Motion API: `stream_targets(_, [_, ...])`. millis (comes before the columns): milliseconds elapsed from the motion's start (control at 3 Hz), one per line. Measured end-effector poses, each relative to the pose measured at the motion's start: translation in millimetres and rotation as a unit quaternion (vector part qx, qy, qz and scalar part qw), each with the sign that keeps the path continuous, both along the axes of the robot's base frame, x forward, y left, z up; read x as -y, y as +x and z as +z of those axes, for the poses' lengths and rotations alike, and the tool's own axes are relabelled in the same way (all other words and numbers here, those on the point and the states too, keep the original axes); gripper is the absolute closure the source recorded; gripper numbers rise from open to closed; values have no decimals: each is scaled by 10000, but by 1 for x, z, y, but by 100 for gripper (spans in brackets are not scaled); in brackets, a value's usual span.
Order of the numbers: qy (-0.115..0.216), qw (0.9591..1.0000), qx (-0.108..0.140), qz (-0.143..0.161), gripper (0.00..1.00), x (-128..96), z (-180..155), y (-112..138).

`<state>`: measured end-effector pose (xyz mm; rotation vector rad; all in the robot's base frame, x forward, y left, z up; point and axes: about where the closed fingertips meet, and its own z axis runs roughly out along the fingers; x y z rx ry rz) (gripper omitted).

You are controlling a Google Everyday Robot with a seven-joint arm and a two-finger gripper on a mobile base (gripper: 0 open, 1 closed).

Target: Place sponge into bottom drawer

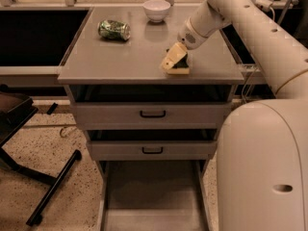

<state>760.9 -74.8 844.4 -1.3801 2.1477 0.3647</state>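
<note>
Resting on the sponge [180, 70] at the counter's [120, 57] front right edge, gripper [174, 57]; clamped or loose, cannot tell. Bottom drawer [151, 196] open below. Sponge likely light, soft, squashy: pinch mid-length across narrow sides.

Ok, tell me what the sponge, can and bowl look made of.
Sponge, at the gripper on the countertop: likely yellow foam, dark green scrub layer. Can: thin metal, dented, shiny green. Bowl: probably ceramic, smooth white glaze.
</note>
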Motion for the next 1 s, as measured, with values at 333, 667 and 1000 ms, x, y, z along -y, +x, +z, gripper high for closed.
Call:
stream_targets(333, [-21, 9999, -105, -7, 0, 3, -8, -4])
stream_targets(667, [-46, 9999, -164, -8, 0, 5, -13, -6])
stream_targets(1000, [-46, 9999, -165, -8, 19, 5, -13, -6])
